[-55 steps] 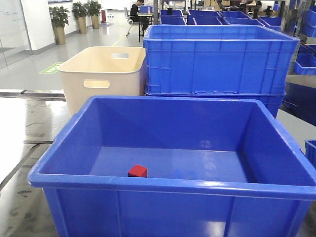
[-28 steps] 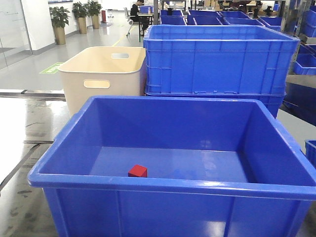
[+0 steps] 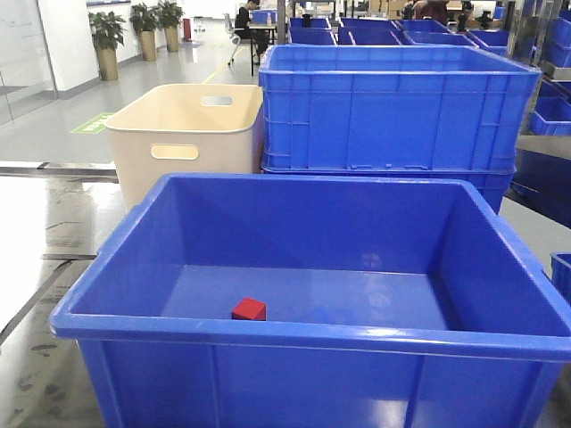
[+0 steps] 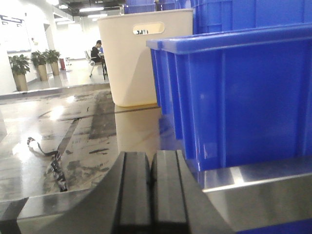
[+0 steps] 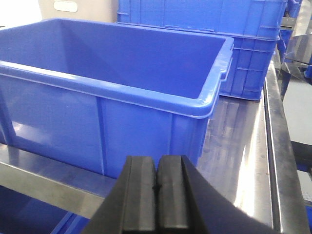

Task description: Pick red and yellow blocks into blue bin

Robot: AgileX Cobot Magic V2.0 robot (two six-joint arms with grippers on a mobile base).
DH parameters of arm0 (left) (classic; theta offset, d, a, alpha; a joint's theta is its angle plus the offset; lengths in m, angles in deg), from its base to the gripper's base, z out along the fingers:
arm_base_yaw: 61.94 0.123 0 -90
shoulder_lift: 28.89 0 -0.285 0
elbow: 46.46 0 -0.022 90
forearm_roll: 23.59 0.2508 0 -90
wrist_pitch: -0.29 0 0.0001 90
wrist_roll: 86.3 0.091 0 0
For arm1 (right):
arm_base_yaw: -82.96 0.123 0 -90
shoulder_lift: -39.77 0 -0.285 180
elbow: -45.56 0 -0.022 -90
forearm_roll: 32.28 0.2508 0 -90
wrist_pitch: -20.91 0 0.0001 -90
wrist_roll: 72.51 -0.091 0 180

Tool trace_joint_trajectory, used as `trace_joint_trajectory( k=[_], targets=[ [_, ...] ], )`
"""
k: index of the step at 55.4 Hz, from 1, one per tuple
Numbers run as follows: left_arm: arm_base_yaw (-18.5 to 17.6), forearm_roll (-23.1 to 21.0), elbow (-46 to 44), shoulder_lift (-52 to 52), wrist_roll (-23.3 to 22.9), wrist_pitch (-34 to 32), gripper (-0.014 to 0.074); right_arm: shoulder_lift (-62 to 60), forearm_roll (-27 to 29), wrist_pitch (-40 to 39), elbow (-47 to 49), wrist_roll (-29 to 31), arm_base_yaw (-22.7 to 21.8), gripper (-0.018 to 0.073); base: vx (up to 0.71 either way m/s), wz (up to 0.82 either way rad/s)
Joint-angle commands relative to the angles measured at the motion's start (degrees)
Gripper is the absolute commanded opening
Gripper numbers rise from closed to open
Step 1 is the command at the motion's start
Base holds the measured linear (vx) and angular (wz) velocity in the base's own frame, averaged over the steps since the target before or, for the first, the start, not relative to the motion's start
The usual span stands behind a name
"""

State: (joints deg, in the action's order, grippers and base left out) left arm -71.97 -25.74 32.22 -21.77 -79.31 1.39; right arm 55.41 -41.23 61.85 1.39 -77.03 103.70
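The small red cube (image 3: 249, 308) lies on the floor of the blue bin (image 3: 303, 333), near its front wall. The yellow block is out of view. Neither gripper shows in the front view. In the left wrist view my left gripper (image 4: 151, 161) is shut with nothing between its pads, low at the table's near edge, left of the blue bin's outer wall (image 4: 243, 97). In the right wrist view my right gripper (image 5: 157, 163) is shut and empty, held well up in front of the bin's right corner (image 5: 195, 109).
A beige tub (image 3: 187, 134) with handle slots stands behind the bin on the left. A tall ribbed blue crate (image 3: 393, 107) stands behind on the right. A dark strap (image 4: 51, 161) lies on the steel table. A person sits far back.
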Motion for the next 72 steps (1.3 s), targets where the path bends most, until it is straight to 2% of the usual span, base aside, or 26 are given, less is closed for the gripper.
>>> trace_joint_trajectory(
  k=[1, 42, 45, 49, 53, 65, 72],
  targets=[
    [0.15, -0.10, -0.87, -0.96, 0.10, -3.12, 0.0002, 0.97, -0.77, -4.55, 1.42, 0.13, -0.11, -0.0008, 0.00, 0.00],
    [0.15, -0.10, -0.87, -0.96, 0.10, -3.04, 0.0002, 0.97, -1.05, -4.14, 1.42, 0.13, -0.11, -0.0008, 0.00, 0.00],
    [0.15, -0.10, -0.87, -0.96, 0.10, -3.04, 0.0002, 0.97, -0.62, -3.96, 1.42, 0.03, -0.11, -0.0008, 0.00, 0.00],
    [0.15, -0.10, -0.87, -0.96, 0.10, -3.04, 0.0002, 0.97, 2.59, -5.26, 0.86, -0.44, -0.11, -0.0007, 0.00, 0.00],
    [0.15, -0.10, -0.87, -0.96, 0.10, -3.04, 0.0002, 0.97, 5.66, -11.61, -2.54, 0.19, -0.11, -0.0007, 0.00, 0.00],
    [0.15, -0.10, -0.87, -0.96, 0.10, -3.04, 0.0002, 0.97, 5.41, -40.94, -24.65, 0.48, -0.20, -0.0007, 0.00, 0.00],
    [0.15, -0.10, -0.87, -0.96, 0.10, -3.04, 0.0002, -0.20, 7.66, -45.77, -32.24, 3.33, -3.45, -0.0007, 0.00, 0.00]
  ],
)
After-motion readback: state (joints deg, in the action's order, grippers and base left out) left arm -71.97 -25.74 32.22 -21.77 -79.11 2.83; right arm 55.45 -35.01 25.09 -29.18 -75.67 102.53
